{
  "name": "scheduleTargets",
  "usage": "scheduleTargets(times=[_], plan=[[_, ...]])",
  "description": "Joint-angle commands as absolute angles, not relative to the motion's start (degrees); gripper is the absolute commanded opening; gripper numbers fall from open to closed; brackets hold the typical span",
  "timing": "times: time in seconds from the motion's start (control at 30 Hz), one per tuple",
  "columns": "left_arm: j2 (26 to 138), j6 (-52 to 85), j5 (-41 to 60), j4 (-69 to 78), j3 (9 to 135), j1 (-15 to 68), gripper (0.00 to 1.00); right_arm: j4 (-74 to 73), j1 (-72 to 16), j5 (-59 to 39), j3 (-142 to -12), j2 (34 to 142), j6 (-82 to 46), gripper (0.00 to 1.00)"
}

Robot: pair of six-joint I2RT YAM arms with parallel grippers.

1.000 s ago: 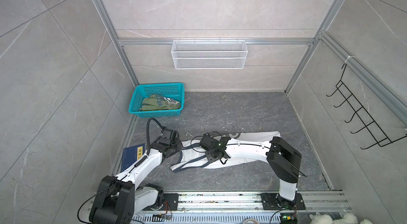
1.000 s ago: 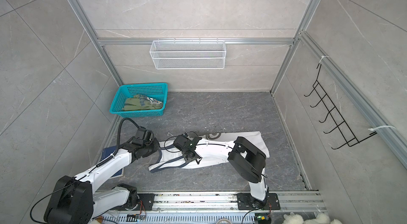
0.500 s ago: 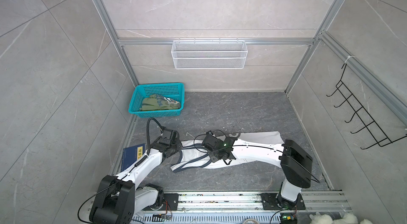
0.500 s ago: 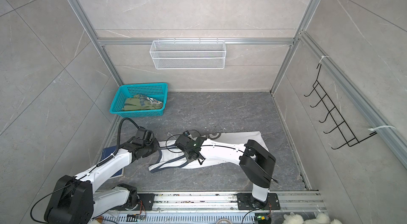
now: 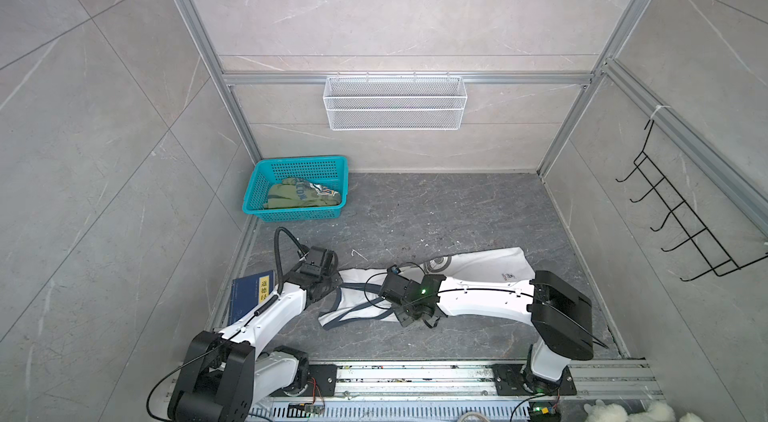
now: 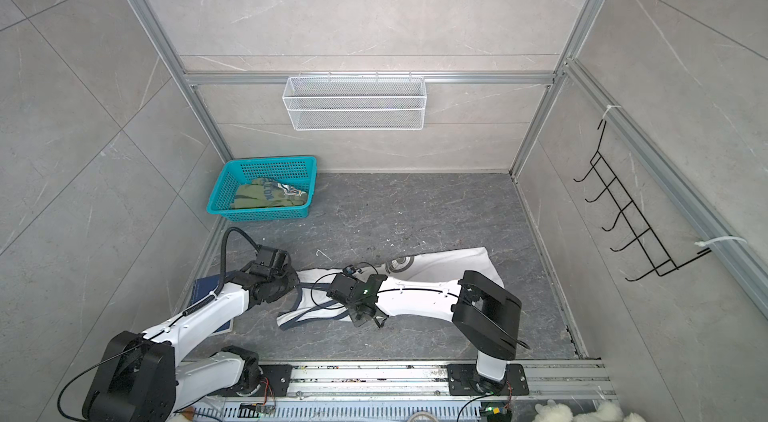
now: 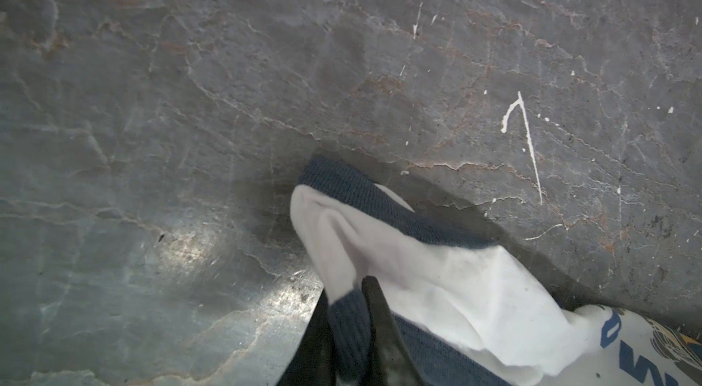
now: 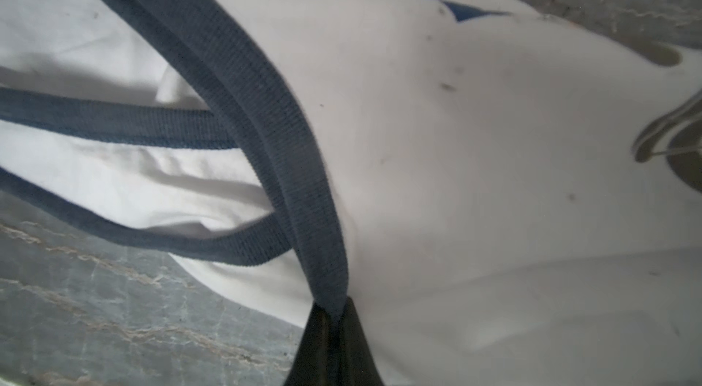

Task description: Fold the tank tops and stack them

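Right gripper [image 8: 331, 331]: clenched on a navy strap of the white top [image 5: 486, 266], nearest the rail. Left gripper [image 7: 347, 331]: pinching navy trim at the shoulder end, probably the second strap; the view is tight. Both grips likely serve to spread the top flat for folding. The top lies on the floor, running from the grippers under the right arm. Farther back, the green top [image 5: 286, 195] sits crumpled in the basket [image 5: 291, 214].

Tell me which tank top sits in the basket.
The olive green tank top, bunched in the teal basket; the white tank top with navy trim lies out on the floor.
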State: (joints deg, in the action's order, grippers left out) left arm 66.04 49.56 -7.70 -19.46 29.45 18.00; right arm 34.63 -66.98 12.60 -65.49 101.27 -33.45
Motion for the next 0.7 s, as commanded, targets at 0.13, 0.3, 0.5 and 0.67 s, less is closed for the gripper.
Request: scheduleTargets(times=[0.13, 0.3, 0.5, 0.67], plan=[[62.7, 51.3, -11.6, -23.4, 30.1, 17.8, 0.43, 36.6, -67.1, 13.6, -66.8, 97.1, -32.3, 0.49], [57.1, 47.7, -12.9, -27.7, 34.9, 18.3, 0.54, 41.8, -59.7, 19.7, -65.6, 89.0, -30.7, 0.58], [61.7, 46.1, -10.5, -27.0, 42.7, 28.2, 0.55, 36.7, -38.4, 13.8, -55.6, 81.1, -29.0, 0.58], [74.0, 45.7, -4.5, -18.5, 45.8, 34.1, 0.56, 30.4, -23.0, 5.8, -52.4, 81.8, -28.0, 0.59]])
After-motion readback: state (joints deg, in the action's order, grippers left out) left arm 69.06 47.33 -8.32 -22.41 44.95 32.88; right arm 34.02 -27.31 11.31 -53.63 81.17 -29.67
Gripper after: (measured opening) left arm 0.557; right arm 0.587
